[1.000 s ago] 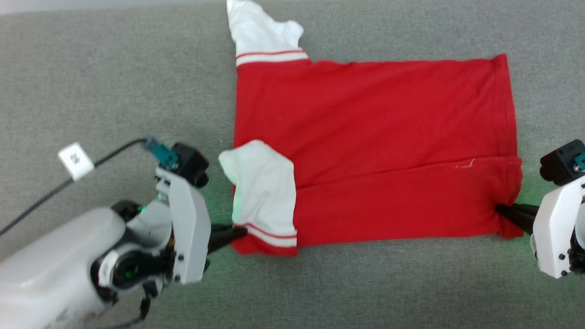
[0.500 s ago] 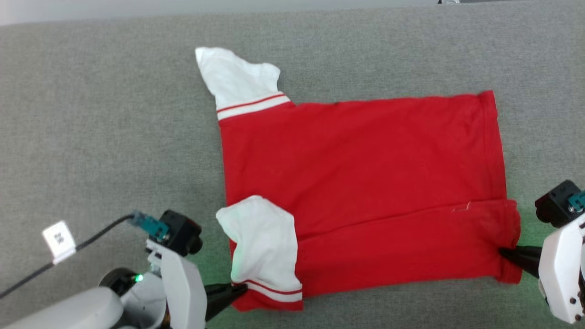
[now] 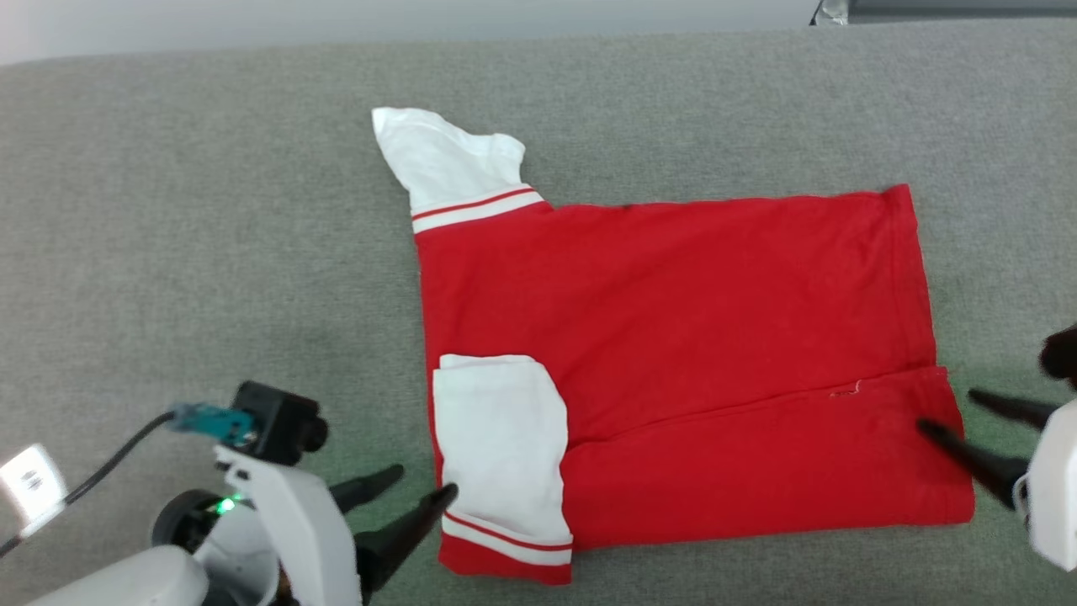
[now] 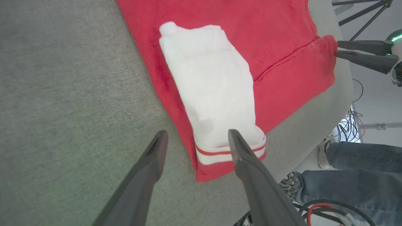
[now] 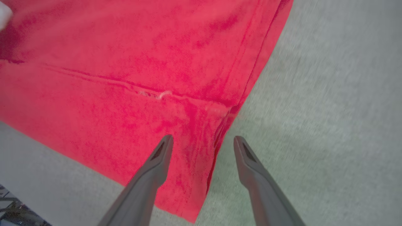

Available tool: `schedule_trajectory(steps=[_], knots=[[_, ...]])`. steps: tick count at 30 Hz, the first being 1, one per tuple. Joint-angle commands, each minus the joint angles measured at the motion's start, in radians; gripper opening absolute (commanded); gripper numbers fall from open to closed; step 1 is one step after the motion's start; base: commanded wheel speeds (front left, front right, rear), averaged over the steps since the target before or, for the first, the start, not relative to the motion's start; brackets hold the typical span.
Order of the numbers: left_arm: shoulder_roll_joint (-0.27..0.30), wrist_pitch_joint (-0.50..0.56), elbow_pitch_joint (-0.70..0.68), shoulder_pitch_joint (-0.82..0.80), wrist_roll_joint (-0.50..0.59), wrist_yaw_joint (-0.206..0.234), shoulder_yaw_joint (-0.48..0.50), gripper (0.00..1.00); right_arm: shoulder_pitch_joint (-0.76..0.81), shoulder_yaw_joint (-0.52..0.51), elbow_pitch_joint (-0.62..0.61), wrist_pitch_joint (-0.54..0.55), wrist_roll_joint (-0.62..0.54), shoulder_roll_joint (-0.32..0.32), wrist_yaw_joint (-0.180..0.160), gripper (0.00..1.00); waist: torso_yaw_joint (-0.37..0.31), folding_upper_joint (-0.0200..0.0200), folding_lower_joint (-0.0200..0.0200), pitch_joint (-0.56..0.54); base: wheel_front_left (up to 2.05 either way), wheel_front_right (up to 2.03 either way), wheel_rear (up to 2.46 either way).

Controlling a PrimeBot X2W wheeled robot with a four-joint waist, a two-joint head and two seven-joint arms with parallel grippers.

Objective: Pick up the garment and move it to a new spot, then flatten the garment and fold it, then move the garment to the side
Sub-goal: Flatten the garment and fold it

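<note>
Head view | garment (image 3: 690, 337) flat on grey table (image 3: 210, 252), near edge folded over | left gripper (image 3: 423, 486) spread, empty, beside left edge | right gripper (image 3: 947, 410) spread, empty, straddling right edge

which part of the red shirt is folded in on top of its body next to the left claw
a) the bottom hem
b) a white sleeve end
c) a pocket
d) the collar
b: the white sleeve end, with its striped trim at the near edge, lies flat on the red garment, right by the open left claw.
</note>
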Motion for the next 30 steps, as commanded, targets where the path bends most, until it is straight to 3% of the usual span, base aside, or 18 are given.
schedule_trajectory(steps=[1, 6, 8, 10, 14, 16, 20, 25, 30], knots=[[0.013, -0.038, -0.009, 0.025, 0.011, 0.009, 0.011, 1.0, 0.017, -0.035, -0.015, -0.025, -0.016, 0.007, 0.0, 1.0, 0.012, 0.0, 0.0, -0.01, 0.0, 0.0, 0.0], [0.007, -0.269, 0.0, 0.075, 0.025, 0.072, 0.107, 1.0, 0.019, -0.186, -0.037, -0.175, -0.12, 0.072, -0.001, 1.0, 0.039, 0.0, 0.0, -0.023, 0.0, 0.0, 0.0], [-0.01, -0.363, 0.023, 0.085, 0.053, 0.101, 0.141, 1.0, 0.015, -0.233, -0.045, -0.244, -0.175, 0.13, 0.0, 1.0, 0.048, 0.0, 0.0, -0.025, 0.0, 0.0, 0.0], [-0.021, -0.413, 0.054, 0.081, 0.092, 0.124, 0.159, 1.0, 0.011, -0.276, -0.05, -0.301, -0.227, 0.187, 0.0, 1.0, 0.053, 0.0, 0.0, -0.025, 0.0, 0.0, 0.0], [-0.041, -0.441, 0.129, 0.008, 0.167, 0.121, 0.183, 1.0, 0.0, -0.31, -0.054, -0.37, -0.297, 0.295, 0.0, 1.0, 0.045, 0.0, 0.0, -0.015, 0.0, 0.0, 0.0], [-0.073, -0.437, 0.171, -0.038, 0.167, 0.087, 0.196, 1.0, -0.012, -0.309, -0.052, -0.393, -0.312, 0.336, -0.001, 1.0, 0.029, 0.0, 0.0, -0.005, 0.0, 0.0, 0.0], [-0.084, -0.365, 0.277, -0.177, 0.183, 0.01, 0.212, 1.0, -0.046, -0.298, -0.038, -0.434, -0.328, 0.399, 0.0, 1.0, -0.029, 0.0, 0.0, 0.028, 0.0, 0.0, 0.0], [-0.091, -0.236, 0.471, -0.37, 0.195, -0.1, 0.225, 1.0, -0.089, -0.276, -0.008, -0.486, -0.319, 0.455, 0.0, 1.0, -0.124, 0.0, 0.0, 0.08, 0.0, 0.0, 0.0], [-0.12, -0.05, 0.692, -0.538, 0.206, -0.204, 0.187, 1.0, -0.107, -0.262, 0.027, -0.53, -0.31, 0.472, 0.0, 1.0, -0.195, 0.0, 0.0, 0.122, 0.0, 0.0, 0.0]])
